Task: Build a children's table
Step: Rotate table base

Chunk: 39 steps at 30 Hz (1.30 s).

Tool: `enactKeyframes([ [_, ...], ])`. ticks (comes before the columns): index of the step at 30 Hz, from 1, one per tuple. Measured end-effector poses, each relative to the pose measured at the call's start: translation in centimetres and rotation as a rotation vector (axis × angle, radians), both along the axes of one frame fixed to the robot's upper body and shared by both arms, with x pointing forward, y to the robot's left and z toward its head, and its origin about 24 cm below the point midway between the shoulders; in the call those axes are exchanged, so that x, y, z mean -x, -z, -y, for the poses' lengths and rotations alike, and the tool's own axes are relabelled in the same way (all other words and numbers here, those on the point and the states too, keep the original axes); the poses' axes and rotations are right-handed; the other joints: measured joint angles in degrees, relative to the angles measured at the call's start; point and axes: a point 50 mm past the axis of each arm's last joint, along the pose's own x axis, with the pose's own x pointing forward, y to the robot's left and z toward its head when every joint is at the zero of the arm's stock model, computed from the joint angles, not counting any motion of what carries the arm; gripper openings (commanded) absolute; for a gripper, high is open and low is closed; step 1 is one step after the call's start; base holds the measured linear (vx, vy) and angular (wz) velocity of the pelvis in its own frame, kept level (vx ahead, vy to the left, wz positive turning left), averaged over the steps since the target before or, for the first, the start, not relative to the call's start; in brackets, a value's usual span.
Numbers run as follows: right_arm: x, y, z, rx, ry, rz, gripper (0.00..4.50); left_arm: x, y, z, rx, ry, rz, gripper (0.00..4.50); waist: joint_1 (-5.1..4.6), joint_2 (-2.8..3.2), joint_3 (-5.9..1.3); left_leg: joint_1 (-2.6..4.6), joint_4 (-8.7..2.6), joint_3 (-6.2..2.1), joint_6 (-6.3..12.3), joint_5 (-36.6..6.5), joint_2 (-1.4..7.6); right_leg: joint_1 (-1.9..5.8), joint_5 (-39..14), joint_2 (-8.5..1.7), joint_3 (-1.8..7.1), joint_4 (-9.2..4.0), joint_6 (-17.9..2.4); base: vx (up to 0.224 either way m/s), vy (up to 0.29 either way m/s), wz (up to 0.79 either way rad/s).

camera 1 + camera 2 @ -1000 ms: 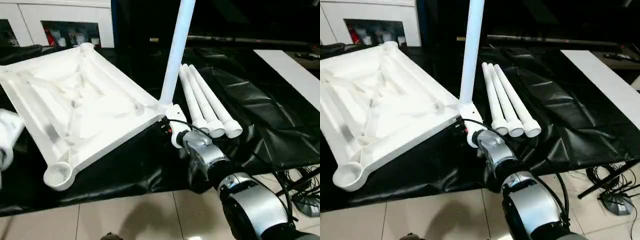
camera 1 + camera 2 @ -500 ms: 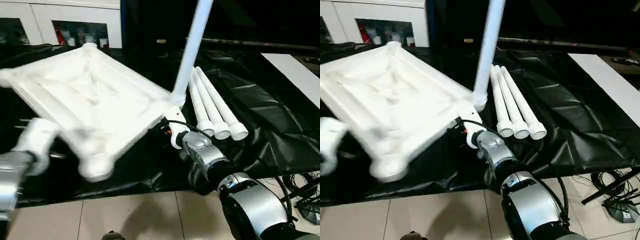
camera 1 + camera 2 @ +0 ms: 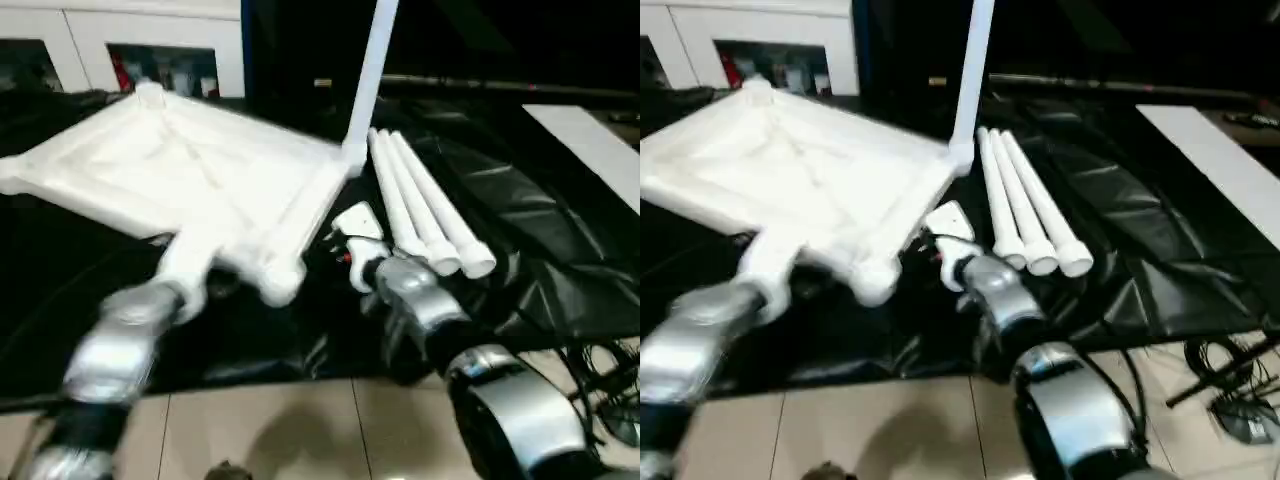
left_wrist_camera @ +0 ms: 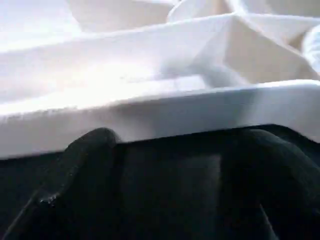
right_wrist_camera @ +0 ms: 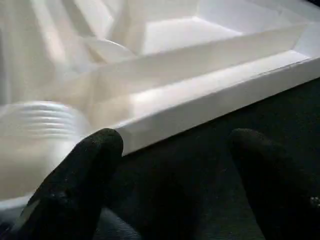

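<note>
Black sheet (image 3: 520,250) under three spare legs (image 3: 430,215)

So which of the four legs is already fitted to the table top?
The upright leg rising from the table top's right-hand corner socket. The other three legs lie loose, side by side on the black cover.

— What's under everything?
— A crinkled black sheet (image 3: 520,250) over pale floor tiles (image 3: 300,430).
— And farther back?
— White cabinets (image 3: 130,50); black cables (image 3: 1220,370) lie on the floor.
</note>
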Motion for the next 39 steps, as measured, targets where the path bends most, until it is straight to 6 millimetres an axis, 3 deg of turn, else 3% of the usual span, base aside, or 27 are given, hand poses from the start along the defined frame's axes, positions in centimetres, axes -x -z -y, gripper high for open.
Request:
enactKeyframes([
  [5, 0.0, -1.8, 1.2, -0.021, 0.009, 0.1, 3.87, -3.5, -1.4, 1.4, -0.028, -0.034, 0.126, 4.46, -0.28, 0.35, 0.19, -0.02, 0.0, -0.01, 0.02, 0.05, -0.06, -0.05, 0.03, 0.04, 0.01, 0.0, 0.02, 0.0, 0.0, 0.0],
  [8, 0.1, -2.6, 2.3, -0.035, 0.044, 0.137, 3.87, -4.9, -2.4, 1.0, -0.075, -0.078, 0.208, 4.46, -0.73, 0.57, 0.09, -0.02, -0.01, -0.04, 0.03, 0.05, -0.11, -0.02, 0.03, 0.06, 0.06, -0.16, 0.03, 0.0, 0.0, 0.0],
  [11, 0.6, -3.0, 3.8, -0.06, 0.123, 0.157, 3.87, -5.4, -1.9, 0.3, -0.063, -0.136, 0.25, 4.46, -1.22, 0.77, 0.02, -0.04, 0.0, -0.06, 0.11, 0.07, -0.14, 0.0, 0.03, 0.08, 0.15, -0.31, 0.05, 0.0, 0.0, 0.0],
  [15, 1.7, -3.4, 5.2, -0.091, 0.205, 0.17, 3.87, -4.9, -1.3, 0.2, 0.03, -0.167, 0.294, 4.46, -1.31, 1.34, 0.14, -0.15, 0.0, -0.08, 0.21, 0.0, -0.1, -0.03, 0.03, 0.08, 0.13, -0.45, 0.04, 0.0, 0.0, 0.0],
  [21, 3.7, -4.7, 7.5, -0.134, 0.348, 0.197, 3.87, -2.3, -3.1, 0.0, 0.177, -0.176, 0.423, 4.46, -1.33, 2.57, 0.28, -0.09, -0.01, -0.01, 0.21, -0.01, -0.03, -0.02, 0.01, 0.06, 0.12, -0.41, 0.02, 0.0, 0.0, 0.0],
  [25, 5.1, -4.6, 9.4, -0.114, 0.436, 0.2, 3.87, 0.8, -4.2, 0.4, 0.203, -0.164, 0.512, 4.46, -1.44, 2.76, 0.29, 0.02, -0.07, 0.04, 0.2, -0.01, -0.02, 0.05, -0.01, 0.07, 0.13, -0.4, 0.08, 0.0, 0.0, 0.0],
  [28, 5.0, -4.6, 9.5, -0.118, 0.477, 0.191, 3.87, 1.1, -5.3, 1.6, 0.256, -0.174, 0.563, 4.46, -1.38, 2.81, 0.33, -0.03, -0.11, -0.14, 0.2, -0.01, -0.06, 0.18, 0.0, 0.04, 0.02, -0.38, 0.33, 0.0, 0.0, 0.0],
  [29, 5.0, -4.6, 9.5, -0.119, 0.49, 0.184, 3.87, 1.2, -5.6, 2.0, 0.274, -0.17, 0.567, 4.46, -1.56, 3.18, 0.4, -0.45, -0.12, -1.28, 0.23, -0.02, -0.43, 0.7, -0.2, -0.43, -1.08, -0.63, 0.66, 0.0, 0.0, 0.0],
  [30, 5.1, -4.5, 9.7, -0.117, 0.506, 0.178, 3.87, 1.1, -5.8, 2.5, 0.288, -0.165, 0.564, 4.46, -1.93, 3.36, 0.43, -0.49, -0.26, -1.87, 0.31, -0.06, -0.58, 1.23, -0.29, -1.0, -2.24, -1.1, 0.79, -0.04, -0.009, 0.3],
  [31, 5.0, -4.6, 9.9, -0.112, 0.516, 0.177, 3.87, 1.2, -5.8, 2.8, 0.294, -0.169, 0.554, 4.46, -2.31, 3.74, 0.41, -0.69, -0.42, -2.71, 0.49, -0.18, -0.85, 1.99, -0.36, -1.7, -3.92, -1.72, 0.85, -0.008, 0.007, 0.52],
  [32, 5.0, -4.7, 10.0, -0.103, 0.519, 0.181, 3.87, 1.3, -5.7, 2.9, 0.297, -0.176, 0.543, 4.46, -2.55, 4.01, 0.46, -0.84, -0.45, -3.23, 0.53, -0.21, -1.18, 2.63, -0.42, -2.12, -5.11, -2.1, 0.91, -0.008, 0.007, 0.52],
  [34, 5.0, -4.7, 10.1, -0.084, 0.519, 0.18, 3.87, 1.4, -5.4, 3.0, 0.298, -0.197, 0.517, 4.46, -3.16, 4.71, 0.77, -0.93, -0.33, -4.31, 0.88, -0.44, -1.07, 4.6, -0.57, -2.72, -7.65, -3.39, 1.01, 0.026, 0.011, 0.49],
  [35, 5.0, -4.7, 10.1, -0.075, 0.514, 0.181, 3.87, 1.4, -5.2, 3.1, 0.297, -0.203, 0.508, 4.46, -3.36, 4.79, 0.83, -1.03, -0.23, -4.49, 1.18, -0.63, -1.07, 5.25, -0.86, -2.98, -8.38, -3.59, 1.25, 0.035, 0.01, 0.52],
  [37, 4.8, -4.9, 9.4, -0.058, 0.48, 0.182, 3.87, 1.6, -4.7, 3.0, 0.286, -0.22, 0.489, 4.46, -3.5, 4.81, 0.9, 0.4, -0.27, -3.3, 1.15, -0.63, -0.32, 5.54, -1.13, -2.7, -7.08, -3.54, 1.43, 0.015, 0.005, 0.22],
  [39, 4.6, -5.2, 8.9, -0.053, 0.456, 0.188, 3.87, 1.7, -4.4, 3.0, 0.283, -0.223, 0.473, 4.46, -3.61, 4.72, 0.88, 1.14, -0.26, -2.77, 1.15, -0.63, -0.29, 6.14, -1.55, -2.19, -5.71, -3.52, 1.68, 0.038, 0.019, -0.01],
])
